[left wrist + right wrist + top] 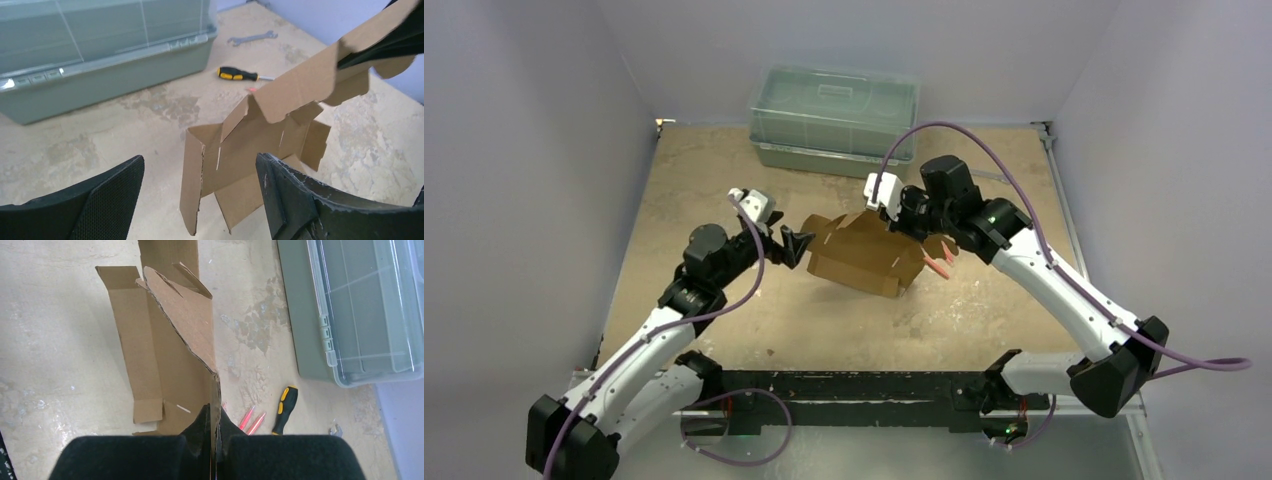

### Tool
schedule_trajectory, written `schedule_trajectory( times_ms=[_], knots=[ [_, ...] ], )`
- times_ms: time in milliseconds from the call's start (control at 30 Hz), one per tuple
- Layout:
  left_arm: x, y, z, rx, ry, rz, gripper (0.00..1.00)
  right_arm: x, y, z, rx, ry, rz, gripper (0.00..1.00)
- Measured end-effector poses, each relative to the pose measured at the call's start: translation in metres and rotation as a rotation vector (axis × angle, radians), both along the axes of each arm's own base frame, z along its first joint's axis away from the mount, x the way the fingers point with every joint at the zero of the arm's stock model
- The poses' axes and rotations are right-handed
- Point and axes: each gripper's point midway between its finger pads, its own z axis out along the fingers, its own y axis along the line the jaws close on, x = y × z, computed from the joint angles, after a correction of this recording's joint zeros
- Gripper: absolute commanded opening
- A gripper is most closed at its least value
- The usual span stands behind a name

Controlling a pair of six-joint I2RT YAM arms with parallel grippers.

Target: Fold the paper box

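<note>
Paper box (864, 255), a brown cardboard cut-out partly creased with flaps hanging loose, held up at a tilt over the middle of the desk (724, 170). Unclear whether its lower edge touches the surface.

Right pincer (902, 222) pressed together on the upper edge of the cardboard, reaching in from the far right side. Seen from the right wrist as two dark fingertips (202, 422) squeezing a thin sheet edge, with the panels falling away below.

Left pincer (796, 245) spread wide, just beside the left end of the cardboard and facing it. Seen from the left wrist as both dark fingers (115, 192) well apart, the nearest flap standing between and ahead of them, not gripped.

Behind, against the back wall, a large translucent green-grey plastic container (834, 115) with its lid on. On the desk to the right of the cardboard, two thin pink sticks (940, 262). Near them a screwdriver (284, 410) with a black and yellow handle, and further off a small metal wrench (252, 38) lying flat. Worn, blotchy tan surface all around.
</note>
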Motion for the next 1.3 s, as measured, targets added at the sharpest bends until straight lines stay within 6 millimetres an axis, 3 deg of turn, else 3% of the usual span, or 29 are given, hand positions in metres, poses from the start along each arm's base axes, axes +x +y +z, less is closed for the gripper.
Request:
schedule_trajectory(
  times_ms=[167,267,467,600,933,1200,1300],
  knots=[
    [0.012,-0.005,-0.037,0.054,0.105,0.005,0.7,-0.001,0.001,0.006,0.007,-0.003,0.004,0.0],
    [0.015,-0.003,-0.054,0.082,0.159,0.02,0.56,-0.001,0.001,0.006,0.008,-0.001,0.006,0.0],
    [0.016,-0.003,-0.06,0.083,0.184,0.027,0.01,-0.002,0.002,0.003,0.011,0.016,0.005,0.0],
    [0.017,-0.004,-0.065,0.095,0.198,0.023,0.0,-0.001,0.001,0.0,0.019,0.043,-0.001,0.01],
    [0.017,-0.001,-0.045,0.133,0.095,0.013,0.0,0.005,-0.011,0.005,0.115,0.117,-0.02,0.31],
    [0.012,0.004,-0.023,0.165,-0.023,0.003,0.0,0.014,-0.028,0.008,0.21,0.179,-0.024,0.3],
    [0.012,0.005,-0.02,0.186,-0.049,-0.002,0.0,0.013,-0.024,0.002,0.219,0.203,0.023,0.17]
  ],
)
